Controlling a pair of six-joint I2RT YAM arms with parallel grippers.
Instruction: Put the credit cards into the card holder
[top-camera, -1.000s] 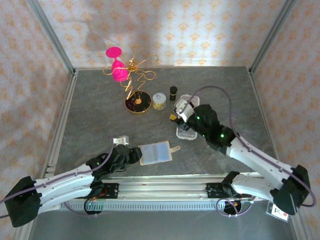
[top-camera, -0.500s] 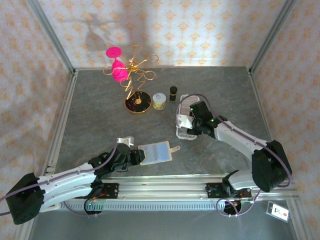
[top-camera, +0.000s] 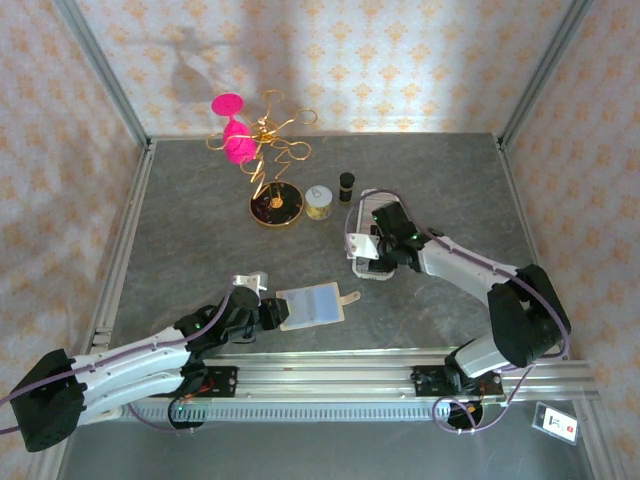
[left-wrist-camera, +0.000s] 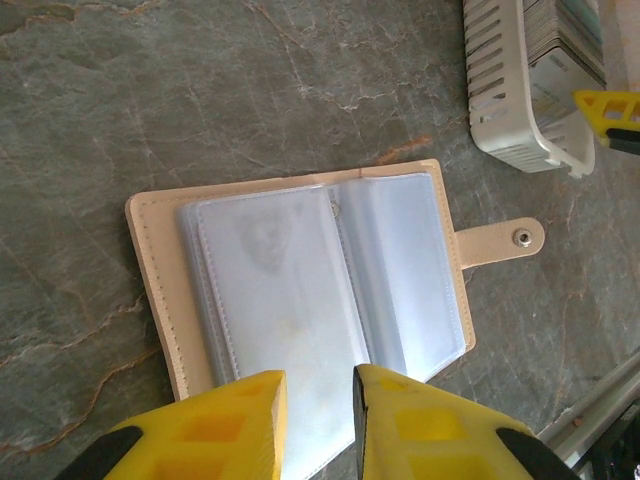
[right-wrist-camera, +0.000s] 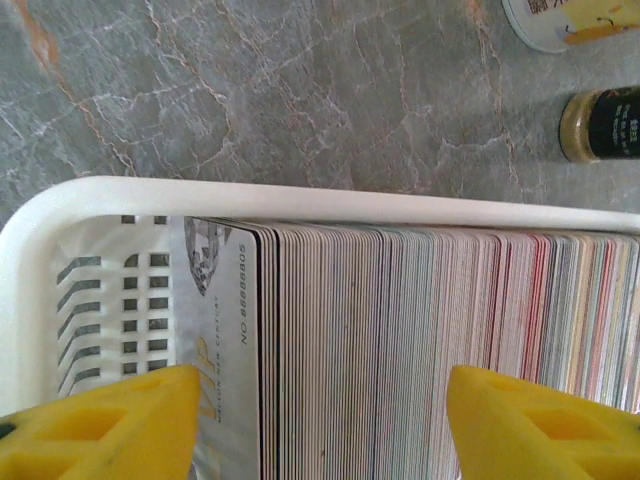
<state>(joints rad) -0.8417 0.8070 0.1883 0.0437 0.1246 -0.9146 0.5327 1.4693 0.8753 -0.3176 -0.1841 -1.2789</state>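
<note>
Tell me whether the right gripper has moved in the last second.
Yes. In the top view the right gripper has shifted toward the near edge, away from the dark bottle and down over the white tray.

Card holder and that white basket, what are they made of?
The card holder looks like cream leather or fake leather: it is matte, with stitching along its edge and a metal-looking snap. Its pockets look like clear, shiny plastic. The basket looks like smooth white plastic with moulded slots.
</note>
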